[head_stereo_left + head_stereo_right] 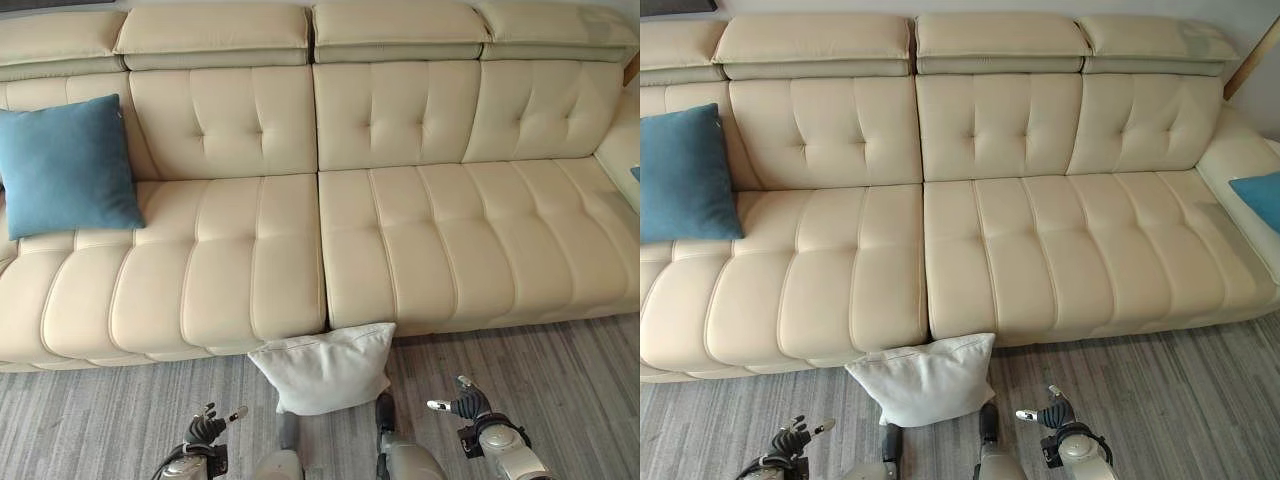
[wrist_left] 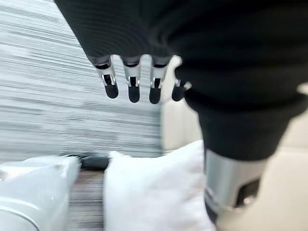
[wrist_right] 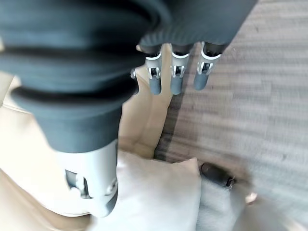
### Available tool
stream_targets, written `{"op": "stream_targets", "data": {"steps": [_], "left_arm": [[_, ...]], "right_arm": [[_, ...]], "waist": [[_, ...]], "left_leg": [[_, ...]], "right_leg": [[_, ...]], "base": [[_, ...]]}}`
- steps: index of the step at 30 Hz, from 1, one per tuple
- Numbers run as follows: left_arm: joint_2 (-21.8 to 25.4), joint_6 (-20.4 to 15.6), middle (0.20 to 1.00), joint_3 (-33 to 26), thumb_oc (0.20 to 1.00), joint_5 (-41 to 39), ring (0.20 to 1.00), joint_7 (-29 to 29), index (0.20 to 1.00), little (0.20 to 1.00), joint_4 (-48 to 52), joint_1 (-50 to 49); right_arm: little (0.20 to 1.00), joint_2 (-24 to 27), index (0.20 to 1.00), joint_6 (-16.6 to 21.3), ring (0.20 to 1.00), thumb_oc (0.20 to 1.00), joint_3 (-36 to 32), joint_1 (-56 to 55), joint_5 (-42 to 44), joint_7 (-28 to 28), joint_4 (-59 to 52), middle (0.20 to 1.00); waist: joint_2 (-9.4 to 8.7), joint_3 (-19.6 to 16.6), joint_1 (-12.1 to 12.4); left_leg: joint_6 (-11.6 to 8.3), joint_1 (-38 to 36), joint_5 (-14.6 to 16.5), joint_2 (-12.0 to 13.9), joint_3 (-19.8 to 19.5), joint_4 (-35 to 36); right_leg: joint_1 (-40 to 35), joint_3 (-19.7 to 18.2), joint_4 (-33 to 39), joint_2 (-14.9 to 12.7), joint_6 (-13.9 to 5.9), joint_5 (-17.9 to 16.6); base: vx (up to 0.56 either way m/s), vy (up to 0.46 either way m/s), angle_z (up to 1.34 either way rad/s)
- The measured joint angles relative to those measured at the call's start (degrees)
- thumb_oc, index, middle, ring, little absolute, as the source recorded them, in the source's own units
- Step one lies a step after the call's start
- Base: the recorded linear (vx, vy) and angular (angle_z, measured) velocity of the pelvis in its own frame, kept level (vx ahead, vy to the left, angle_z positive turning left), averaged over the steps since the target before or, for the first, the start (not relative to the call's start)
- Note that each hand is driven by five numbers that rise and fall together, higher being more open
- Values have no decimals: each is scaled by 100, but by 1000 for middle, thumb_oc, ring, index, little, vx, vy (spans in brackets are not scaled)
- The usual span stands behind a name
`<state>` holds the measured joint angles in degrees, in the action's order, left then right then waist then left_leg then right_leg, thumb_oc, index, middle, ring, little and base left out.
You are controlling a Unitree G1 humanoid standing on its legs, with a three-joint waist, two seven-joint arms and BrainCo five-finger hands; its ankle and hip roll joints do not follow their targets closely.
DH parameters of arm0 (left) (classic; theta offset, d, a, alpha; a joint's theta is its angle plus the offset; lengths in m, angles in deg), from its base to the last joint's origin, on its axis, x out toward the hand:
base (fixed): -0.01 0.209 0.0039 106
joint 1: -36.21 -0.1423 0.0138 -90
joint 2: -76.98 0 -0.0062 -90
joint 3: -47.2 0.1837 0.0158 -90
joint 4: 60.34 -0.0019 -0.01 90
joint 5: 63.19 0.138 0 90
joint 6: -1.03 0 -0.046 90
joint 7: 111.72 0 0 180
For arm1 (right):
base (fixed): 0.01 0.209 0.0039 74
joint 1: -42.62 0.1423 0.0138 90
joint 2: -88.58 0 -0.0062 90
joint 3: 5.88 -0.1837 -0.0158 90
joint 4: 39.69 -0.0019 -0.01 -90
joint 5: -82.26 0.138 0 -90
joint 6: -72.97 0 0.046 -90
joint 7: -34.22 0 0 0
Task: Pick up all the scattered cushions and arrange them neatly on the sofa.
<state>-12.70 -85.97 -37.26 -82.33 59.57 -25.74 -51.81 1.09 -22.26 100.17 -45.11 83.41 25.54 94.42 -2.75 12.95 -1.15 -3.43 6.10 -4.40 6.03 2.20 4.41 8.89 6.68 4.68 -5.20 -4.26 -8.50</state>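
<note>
A white cushion (image 1: 325, 368) lies on the floor, leaning against the front of the cream sofa (image 1: 420, 250) at its middle seam. A blue cushion (image 1: 65, 165) stands against the sofa's backrest at the far left. Another blue cushion (image 1: 1260, 197) rests on the sofa's right end. My left hand (image 1: 205, 430) hangs low, left of the white cushion, open and holding nothing. My right hand (image 1: 468, 403) hangs to the cushion's right, also open and empty. The white cushion (image 2: 154, 192) shows past my left hand's fingers (image 2: 132, 84), and the same cushion (image 3: 154, 192) lies below my right hand's fingers (image 3: 175, 77).
A grey striped carpet (image 1: 120, 410) covers the floor in front of the sofa. The sofa's two middle seats (image 1: 250, 260) are bare. A wooden edge (image 1: 1250, 55) stands behind the sofa's right end.
</note>
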Motion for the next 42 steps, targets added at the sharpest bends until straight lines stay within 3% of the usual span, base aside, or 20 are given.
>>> {"op": "stream_targets", "data": {"steps": [2, 5, 7, 9, 11, 14, 16, 17, 23, 26, 29, 30, 31, 36, 40, 41, 42], "left_arm": [[-29, -70, 1000, 118, 1000, -27, 1000, -52, 1000, 1000, -134, 350], [-83, -143, 1000, 154, 1000, -147, 1000, -190, 1000, 1000, -348, 1012], [69, -273, 1000, 153, 1000, -306, 1000, -396, 1000, 1000, -793, 1800], [322, -317, 1000, 104, 1000, -504, 1000, -527, 1000, 1000, -957, 2266], [705, -328, 1000, 108, 1000, -724, 1000, -709, 1000, 1000, -1195, 2830], [1407, -415, 1000, 149, 1000, -794, 1000, -912, 1000, 1000, -866, 3655], [1736, -498, 1000, 339, 1000, -795, 1000, -1066, 1000, 1000, -565, 4025], [1782, -601, 1000, 385, 1000, -791, 1000, -1177, 1000, 1000, -217, 4256], [1669, -659, 1000, 1249, 1000, -667, 1000, -1452, 1000, 1000, 398, 5078], [1631, -697, 1000, 1840, 1000, -617, 1000, -1781, 1000, 1000, 1198, 5985], [1580, -871, 1000, 1889, 1000, -583, 1000, -1959, 1000, 1000, 1924, 6186], [1449, -962, 743, 1880, 743, -674, 743, -1955, 743, 743, 1935, 6132], [1211, -1047, 200, 1768, 200, -820, 200, -1942, 200, 200, 1913, 6035], [538, -1115, 200, 1418, 200, -1898, 200, -1862, 200, 200, 1906, 5801], [241, -1013, 200, 1333, 200, -2421, 200, -1741, 200, 200, 2287, 5042], [138, -1034, 200, 1244, 200, -2473, 200, -1674, 200, 200, 2703, 4288], [92, -1145, 200, 1246, 200, -2471, 200, -1498, 200, 200, 3198, 3468]], "right_arm": [[1000, 6, 1000, 6, 1000, 1000, 147, 516, 6, -86, 309, 1000], [1000, 63, 1000, 17, 1000, 1000, 146, 1180, 21, -234, 664, 1000], [1000, 122, 1000, 15, 1000, 1000, 128, 2100, 269, -392, 1272, 1000], [1000, 248, 1000, 27, 1000, 1000, 152, 2723, 477, -508, 1335, 1000], [1000, 488, 1000, 37, 1000, 1000, 177, 3533, 729, -681, 1462, 1000], [1000, 950, 1000, 217, 1000, 1000, 146, 4759, 983, -997, 1338, 1000], [1000, 1115, 1000, 299, 1000, 1000, 144, 5207, 1147, -1168, 1074, 1000], [1000, 1186, 1000, 412, 1000, 1000, 147, 5331, 1245, -1290, 707, 1000], [1000, 1099, 1000, 522, 1000, 1000, 356, 5595, 1531, -1756, 6, 1000], [1000, 1080, 1000, 798, 1000, 1000, 367, 5789, 1613, -2097, -426, 1000], [1000, 1023, 1000, 1258, 1000, 1000, 268, 6079, 1806, -2184, -621, 1000], [545, 983, 545, 1273, 545, 545, 240, 6109, 1867, -2168, -598, 545], [200, 853, 200, 1334, 200, 200, 184, 6132, 2050, -2062, -542, 200], [200, 252, 200, 1523, 200, 200, -233, 5971, 2863, -1814, -379, 200], [200, -14, 200, 1654, 200, 200, -434, 5088, 3668, -1709, -740, 200], [200, -198, 200, 1812, 200, 200, -447, 4255, 3749, -1612, -1239, 200], [200, -242, 200, 2142, 200, 200, -312, 3334, 3789, -1442, -1731, 200]], "waist": [[23, 235, 43], [158, 661, 11], [255, 1054, 18], [249, 1413, 35], [223, 1545, 42], [182, 2084, 64], [178, 2111, 95], [165, 2121, 170], [137, 2113, 99], [96, 2093, -57], [90, 2101, -32], [89, 2099, -13], [88, 2093, -12], [86, 2073, -31], [91, 2052, -135], [87, 1384, -173], [68, 583, -196]], "left_leg": [[-117, 459, -198, 116, -7, -148], [-169, 1090, -221, 128, -171, -469], [-190, 2019, -112, 115, -278, -1036], [-214, 2450, -125, 82, -351, -1181], [-170, 3248, -92, 56, -357, -1445], [-147, 4330, -128, -5, -404, -1927], [-175, 5075, -161, -39, -493, -2262], [-168, 5513, -124, -56, -534, -2535], [-133, 6285, 84, -217, -685, -3169], [-128, 7069, 131, -324, -771, -3362], [-206, 8075, 222, -343, -843, -4017], [-214, 8166, 253, -346, -859, -4095], [-240, 8168, 272, -351, -892, -4114], [-193, 7773, 238, -405, -932, -3881], [-66, 6112, -126, -408, -764, -2871], [-89, 5944, -210, -444, -743, -2538], [-59, 6076, -205, -455, -667, -2530]], "right_leg": [[373, 88, -37, 116, 139, -176], [854, 172, -182, 118, 171, -187], [1747, 267, -769, 55, 293, 5], [2201, 282, -1033, 10, 276, 19], [3044, 261, -1437, -69, 324, 102], [4164, 241, -2067, -181, 324, 134], [4896, 254, -2467, -230, 354, 229], [5354, 254, -2840, -284, 460, 314], [6167, 281, -3748, -524, 496, 699], [7011, 259, -4164, -629, 427, 873], [8022, 202, -4795, -648, 538, 1009], [8118, 181, -4866, -651, 602, 1073], [8131, 173, -4914, -660, 610, 1084], [7731, 128, -4640, -623, 546, 1038], [6079, 108, -3606, -608, 393, 676], [5953, 75, -3321, -596, 244, 598], [6119, 16, -3352, -606, 246, 554]], "base": [[-122, -47, 8], [-100, -47, 20], [-89, -52, 20], [-32, -13, 17], [-101, 14, 14], [-55, 11, 10], [17, 5, 16], [60, 9, 22], [49, -2, 16], [38, -34, 13], [51, -16, 7], [0, 0, 0], [15, -27, 4], [-7, -9, 1], [-70, 2, -3], [-71, 36, -8], [-76, 31, -1]]}}
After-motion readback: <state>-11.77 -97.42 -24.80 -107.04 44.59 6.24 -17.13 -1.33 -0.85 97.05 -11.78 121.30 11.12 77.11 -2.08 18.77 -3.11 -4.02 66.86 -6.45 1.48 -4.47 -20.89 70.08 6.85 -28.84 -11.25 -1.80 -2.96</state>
